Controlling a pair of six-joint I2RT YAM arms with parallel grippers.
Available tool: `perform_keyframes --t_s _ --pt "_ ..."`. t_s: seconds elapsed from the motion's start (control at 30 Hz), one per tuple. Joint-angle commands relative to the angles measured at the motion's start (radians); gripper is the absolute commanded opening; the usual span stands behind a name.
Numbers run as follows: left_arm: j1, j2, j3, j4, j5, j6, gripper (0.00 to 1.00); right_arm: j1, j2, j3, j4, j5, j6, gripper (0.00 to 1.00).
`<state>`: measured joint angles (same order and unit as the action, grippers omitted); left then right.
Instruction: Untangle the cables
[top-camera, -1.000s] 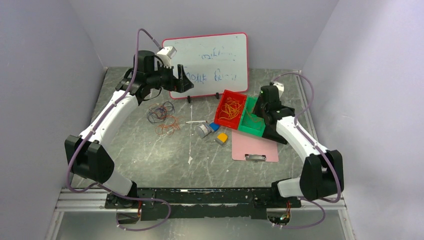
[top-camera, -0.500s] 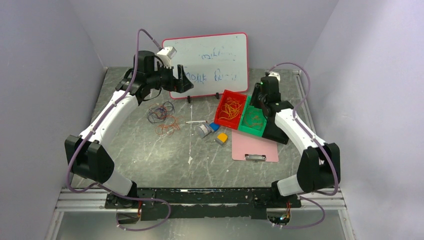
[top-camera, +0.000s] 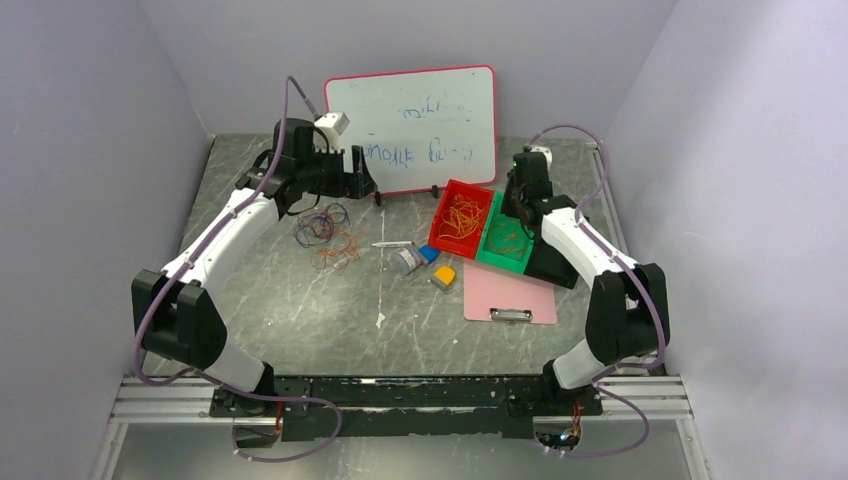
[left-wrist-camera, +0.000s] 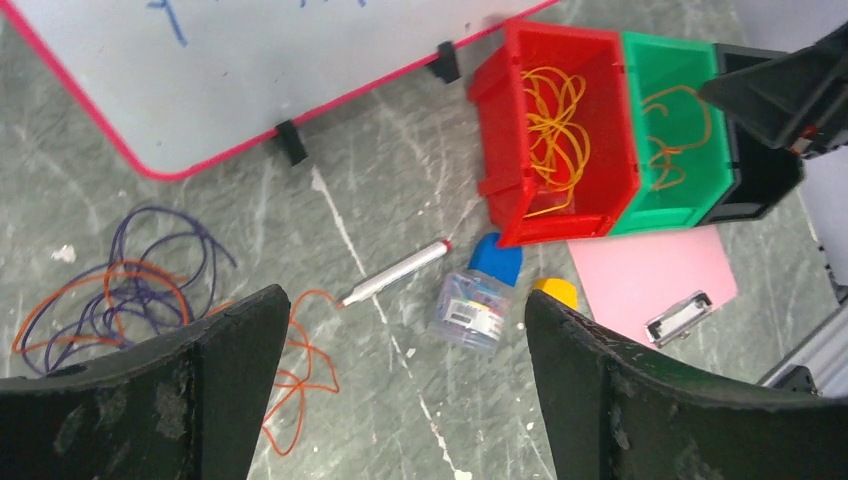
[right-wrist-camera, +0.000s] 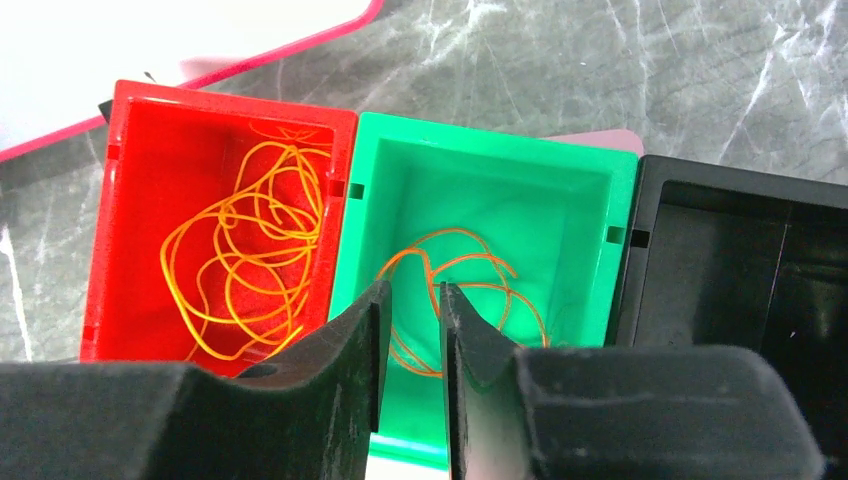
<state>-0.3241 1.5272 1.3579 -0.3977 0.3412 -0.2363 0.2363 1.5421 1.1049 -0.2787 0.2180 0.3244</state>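
The cables lie in three places. A loose purple and orange tangle (top-camera: 325, 238) sits on the table at the back left, also in the left wrist view as the tangle (left-wrist-camera: 125, 295). Yellow cables (right-wrist-camera: 250, 250) fill the red bin (right-wrist-camera: 230, 98). One orange cable (right-wrist-camera: 470, 270) lies in the green bin (right-wrist-camera: 480, 135). My left gripper (top-camera: 360, 182) hovers right of the tangle, in front of the whiteboard, its jaws wide open and empty (left-wrist-camera: 405, 300). My right gripper (right-wrist-camera: 414, 287) hangs over the green bin with a narrow empty gap between its fingers.
A whiteboard (top-camera: 410, 125) stands at the back. A pen (top-camera: 392, 244), a clear box with a blue lid (top-camera: 410, 260) and a small yellow piece (top-camera: 443, 275) lie mid-table. A black bin (top-camera: 550, 262) adjoins the green one, and a pink clipboard (top-camera: 510, 298) lies in front.
My right gripper has moved back slightly over the green bin, and its jaws have narrowed. My left gripper has dipped slightly and stays wide open.
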Motion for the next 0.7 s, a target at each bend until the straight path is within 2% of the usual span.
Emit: perform_keyframes --t_s 0.0,0.2,0.43,0.67 --pt "0.013 -0.038 -0.042 -0.037 -0.103 -0.037 0.92 -0.008 0.03 -0.004 -0.02 0.041 -0.019 0.26" --pt "0.016 -0.039 -0.066 -0.033 -0.093 -0.046 0.91 -0.006 0.093 -0.011 -0.024 0.062 -0.042 0.18" --pt "0.018 -0.018 -0.063 -0.065 -0.161 -0.054 0.9 -0.007 0.151 -0.042 0.025 0.026 -0.033 0.0" --pt "0.058 -0.001 -0.096 -0.108 -0.26 -0.097 0.92 -0.006 0.208 -0.051 0.061 -0.019 -0.028 0.0"
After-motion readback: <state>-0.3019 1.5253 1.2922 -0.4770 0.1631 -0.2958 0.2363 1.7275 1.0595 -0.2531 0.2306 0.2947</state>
